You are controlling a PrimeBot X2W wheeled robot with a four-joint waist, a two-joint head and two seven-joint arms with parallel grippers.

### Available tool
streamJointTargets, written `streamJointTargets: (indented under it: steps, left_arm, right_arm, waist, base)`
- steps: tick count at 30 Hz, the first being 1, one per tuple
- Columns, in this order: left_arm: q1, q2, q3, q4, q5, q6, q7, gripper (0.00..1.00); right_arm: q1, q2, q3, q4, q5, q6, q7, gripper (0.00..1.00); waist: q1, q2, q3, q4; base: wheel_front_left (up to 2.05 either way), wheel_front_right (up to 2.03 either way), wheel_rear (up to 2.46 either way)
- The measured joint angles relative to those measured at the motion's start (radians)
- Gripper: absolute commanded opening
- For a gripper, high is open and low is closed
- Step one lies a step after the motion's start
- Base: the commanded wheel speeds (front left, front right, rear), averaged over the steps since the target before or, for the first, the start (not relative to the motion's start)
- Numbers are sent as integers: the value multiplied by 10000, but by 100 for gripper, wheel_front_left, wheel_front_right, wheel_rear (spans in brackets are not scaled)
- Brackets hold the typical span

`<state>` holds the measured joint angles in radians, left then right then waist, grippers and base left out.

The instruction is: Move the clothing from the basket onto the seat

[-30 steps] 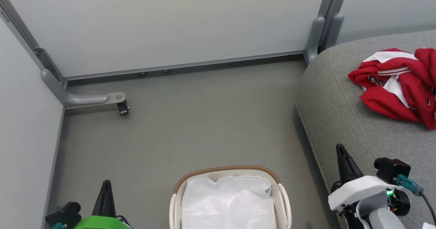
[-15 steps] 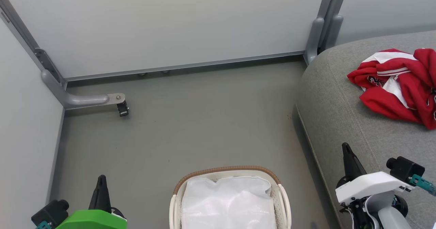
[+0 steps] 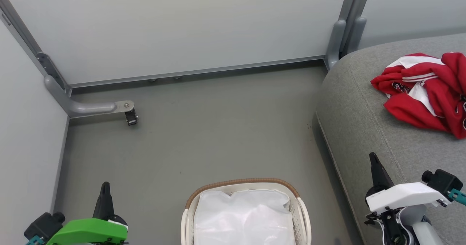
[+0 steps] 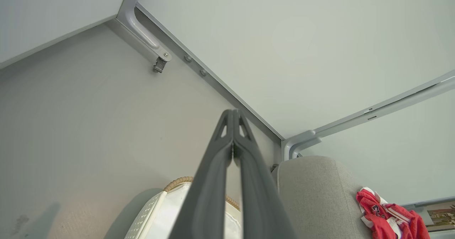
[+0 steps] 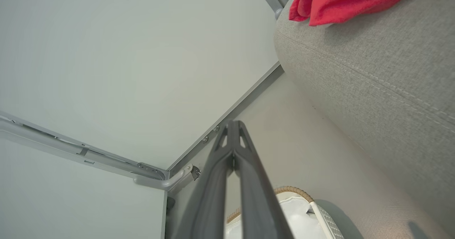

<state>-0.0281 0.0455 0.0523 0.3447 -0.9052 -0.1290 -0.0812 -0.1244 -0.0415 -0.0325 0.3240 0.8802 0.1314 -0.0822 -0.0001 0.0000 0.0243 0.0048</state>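
Two pairs of jaws pressed shut and empty, clothing (image 3: 426, 92) already laid on the seat (image 3: 364, 128).
The clothing, a crumpled red and white heap with black lettering, is seen lying on the grey seat, well to the right of the basket (image 3: 242, 182) and farther from the robot. The basket is set on the grey floor (image 3: 204, 135), near the seat's front edge, and a glossy white liner (image 3: 244, 216) is seen inside it. The left jaws are held low to the left of the basket, the right jaws to its right above the seat's edge; the dark fingers (image 4: 213, 182) of each pair are closed tip to tip, and nothing is gripped by either.
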Motion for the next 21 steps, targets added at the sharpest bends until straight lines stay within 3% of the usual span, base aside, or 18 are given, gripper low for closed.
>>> streamJointTargets:
  steps: [21]
  left_arm:
    - [-247,0,190,-318,-2259,0,625,0]
  right_arm:
    - [42,-15,-265,-247,2357,0,646,0]
  waist:
    - [0,0,-54,-12]
  base:
    - [0,0,0]
